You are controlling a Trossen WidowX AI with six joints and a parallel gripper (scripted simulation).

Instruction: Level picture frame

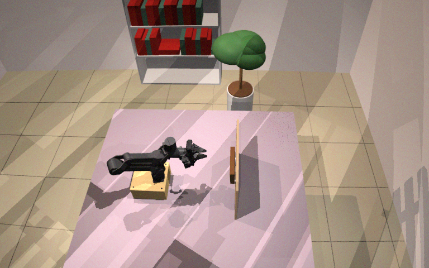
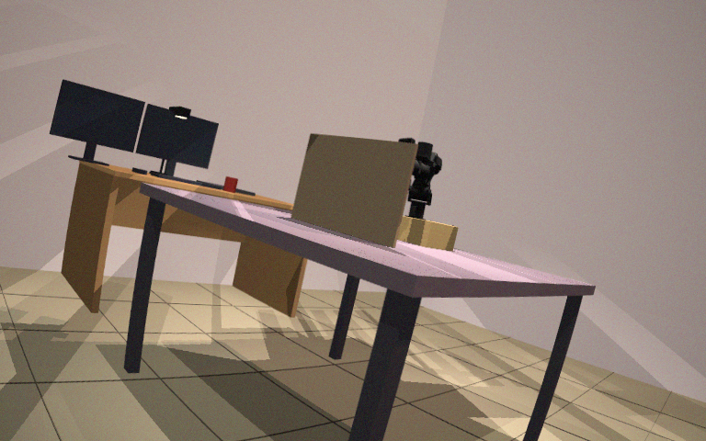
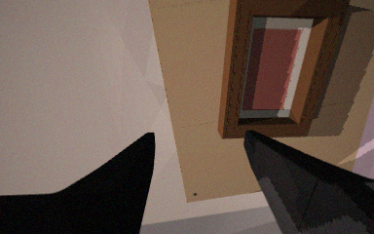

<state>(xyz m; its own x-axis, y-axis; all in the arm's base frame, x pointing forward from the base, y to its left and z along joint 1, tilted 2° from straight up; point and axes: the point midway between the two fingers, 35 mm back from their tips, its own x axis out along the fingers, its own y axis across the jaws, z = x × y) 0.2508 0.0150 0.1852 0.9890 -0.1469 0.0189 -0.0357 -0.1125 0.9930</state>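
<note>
Pincer (image 1: 206, 152) (image 3: 200, 138): open, tapered | frame (image 1: 232, 164) (image 3: 229, 73): brown, rectangular | board (image 1: 236, 202) (image 2: 354, 186) (image 3: 195, 88): tan, flat

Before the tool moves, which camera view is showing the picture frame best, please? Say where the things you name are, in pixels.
The wrist view: brown border and red picture of the picture frame (image 1: 232, 164) (image 3: 230, 88) face it. Top shows only its thin edge; in exterior, the panel (image 1: 237, 195) (image 2: 354, 186) (image 3: 190, 97) hides it.
</note>
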